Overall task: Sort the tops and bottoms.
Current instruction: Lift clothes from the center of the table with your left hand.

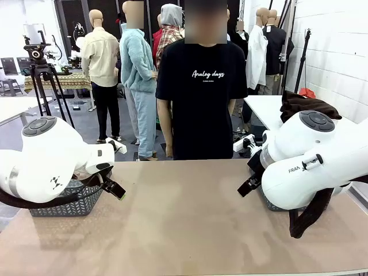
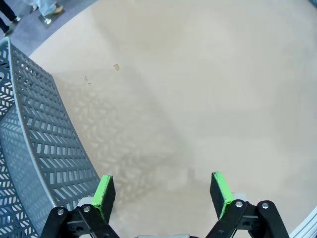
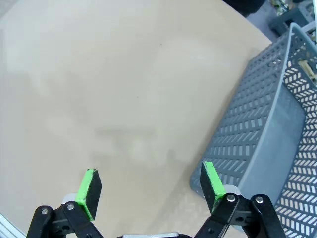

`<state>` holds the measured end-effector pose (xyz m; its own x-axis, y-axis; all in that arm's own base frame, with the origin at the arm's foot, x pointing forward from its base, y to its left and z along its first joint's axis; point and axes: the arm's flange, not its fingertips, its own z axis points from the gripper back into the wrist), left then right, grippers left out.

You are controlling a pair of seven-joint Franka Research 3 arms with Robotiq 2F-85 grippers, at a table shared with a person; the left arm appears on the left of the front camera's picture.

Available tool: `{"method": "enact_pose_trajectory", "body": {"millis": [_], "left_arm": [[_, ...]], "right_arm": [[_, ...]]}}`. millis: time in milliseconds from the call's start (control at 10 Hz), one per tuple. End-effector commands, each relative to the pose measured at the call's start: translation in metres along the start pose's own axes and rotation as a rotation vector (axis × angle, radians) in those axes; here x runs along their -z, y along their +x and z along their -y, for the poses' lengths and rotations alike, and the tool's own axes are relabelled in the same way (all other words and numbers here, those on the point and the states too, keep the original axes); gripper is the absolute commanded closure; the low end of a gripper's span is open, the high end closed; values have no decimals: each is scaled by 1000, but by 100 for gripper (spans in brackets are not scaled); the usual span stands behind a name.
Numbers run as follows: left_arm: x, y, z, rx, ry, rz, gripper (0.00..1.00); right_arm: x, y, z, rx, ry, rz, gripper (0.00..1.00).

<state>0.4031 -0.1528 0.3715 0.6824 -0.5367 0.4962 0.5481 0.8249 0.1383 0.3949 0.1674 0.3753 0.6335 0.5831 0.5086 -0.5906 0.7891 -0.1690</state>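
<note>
A dark brown garment [image 1: 305, 105] lies in a heap on a white side table [image 1: 264, 109] behind my right arm; whether it is a top or a bottom cannot be told from here. My left gripper [image 1: 117, 190] hangs open low over the tan table [image 1: 184, 230], beside a grey lattice basket [image 1: 66, 204]. In the left wrist view the left gripper [image 2: 163, 191] has nothing between its green pads [image 2: 103, 193]. My right gripper [image 1: 248, 185] is open too, just left of the other basket [image 3: 267, 129]. In the right wrist view the right gripper [image 3: 151, 186] has bare tabletop between its fingers.
A person in a black T-shirt with white lettering [image 1: 201, 92] stands at the far edge, arms down. The left basket's wall [image 2: 39, 148] curves close to my left fingers. The wide middle of the table lies between both arms.
</note>
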Motion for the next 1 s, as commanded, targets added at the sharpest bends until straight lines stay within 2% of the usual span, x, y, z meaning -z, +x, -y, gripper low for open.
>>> {"method": "enact_pose_trajectory", "body": {"millis": [0,900], "left_arm": [[0,0,-1,-3,1,0,0],[0,0,-1,-3,1,0,0]], "right_arm": [[0,0,0,2,1,0,0],[0,0,0,2,1,0,0]]}}
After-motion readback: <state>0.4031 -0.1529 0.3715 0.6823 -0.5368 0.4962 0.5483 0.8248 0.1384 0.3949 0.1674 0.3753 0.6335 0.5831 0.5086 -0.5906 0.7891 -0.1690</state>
